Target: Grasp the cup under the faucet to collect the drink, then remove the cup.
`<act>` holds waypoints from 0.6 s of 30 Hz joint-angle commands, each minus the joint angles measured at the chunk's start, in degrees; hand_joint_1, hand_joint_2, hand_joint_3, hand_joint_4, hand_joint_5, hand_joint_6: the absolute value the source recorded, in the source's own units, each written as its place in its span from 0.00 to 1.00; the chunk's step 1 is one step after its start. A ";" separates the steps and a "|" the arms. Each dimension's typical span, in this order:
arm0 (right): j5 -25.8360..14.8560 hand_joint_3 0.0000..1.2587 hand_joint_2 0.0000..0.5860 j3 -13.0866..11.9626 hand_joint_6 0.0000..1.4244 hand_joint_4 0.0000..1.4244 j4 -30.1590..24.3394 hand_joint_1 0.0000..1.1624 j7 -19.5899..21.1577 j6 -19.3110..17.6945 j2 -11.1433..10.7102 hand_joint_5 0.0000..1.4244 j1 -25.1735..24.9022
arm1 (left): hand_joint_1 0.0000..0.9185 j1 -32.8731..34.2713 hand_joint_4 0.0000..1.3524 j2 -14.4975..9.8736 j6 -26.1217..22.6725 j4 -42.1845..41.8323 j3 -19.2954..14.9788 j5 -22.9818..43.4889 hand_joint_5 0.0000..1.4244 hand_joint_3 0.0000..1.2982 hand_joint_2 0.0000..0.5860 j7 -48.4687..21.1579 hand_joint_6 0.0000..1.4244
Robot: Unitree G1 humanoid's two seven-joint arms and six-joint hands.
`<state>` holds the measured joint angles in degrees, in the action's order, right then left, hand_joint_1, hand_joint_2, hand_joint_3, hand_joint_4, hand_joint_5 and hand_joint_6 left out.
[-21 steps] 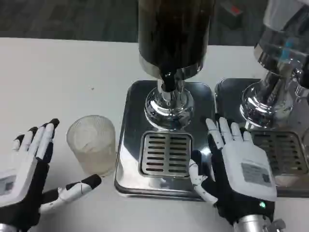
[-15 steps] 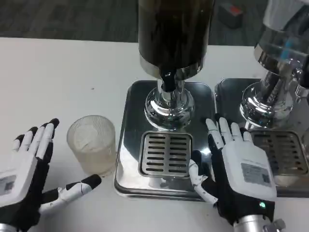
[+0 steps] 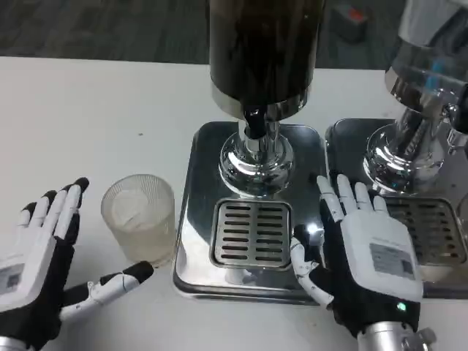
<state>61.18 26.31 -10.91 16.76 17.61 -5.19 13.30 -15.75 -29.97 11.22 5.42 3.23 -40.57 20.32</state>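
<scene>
Waiting at the lower left of the frame, the robot's left hand [image 3: 33,281] lay palm-inward with its fingers spread and its thumb stretched toward the base of the cup [image 3: 139,218], gripping nothing. The cup stood upright on the white table [image 3: 88,110], just right of that hand's fingers and just above the thumb tip, a narrow gap separating them. Its long axis ran vertical, mouth up, so a sideways closing of the fingers looked the likeliest way to take it.

The left hand was clearly the nearer of the two. The right hand [image 3: 365,256] sat at the lower right, resting over the edge of the steel tray [image 3: 194,248], its fingers open and apart and holding nothing.

The cup was a short, clear tumbler with ribbed walls and a pale, frosted look; whether it held anything could not be told. It stood left of the tray, not on the slotted grille [image 3: 251,234], and so down-left of the dark faucet [image 3: 254,121] that hung from the dispenser [image 3: 263,51] at the top centre. Judging by that, the cup had yet to be gripped and carried rightward onto the grille beneath the spout. A second dispenser [image 3: 424,88] stood at the upper right.
</scene>
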 commanded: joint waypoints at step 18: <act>0.14 0.06 0.98 -0.01 0.00 0.00 -1.69 0.28 0.39 2.32 0.68 0.00 1.66 | 0.00 11.56 0.00 1.76 20.34 21.61 -2.62 17.82 0.00 0.00 0.00 -1.65 0.00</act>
<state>61.24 26.39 -11.74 16.76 19.43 -4.86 14.59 -6.44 -28.17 28.86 23.35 0.48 -23.03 19.45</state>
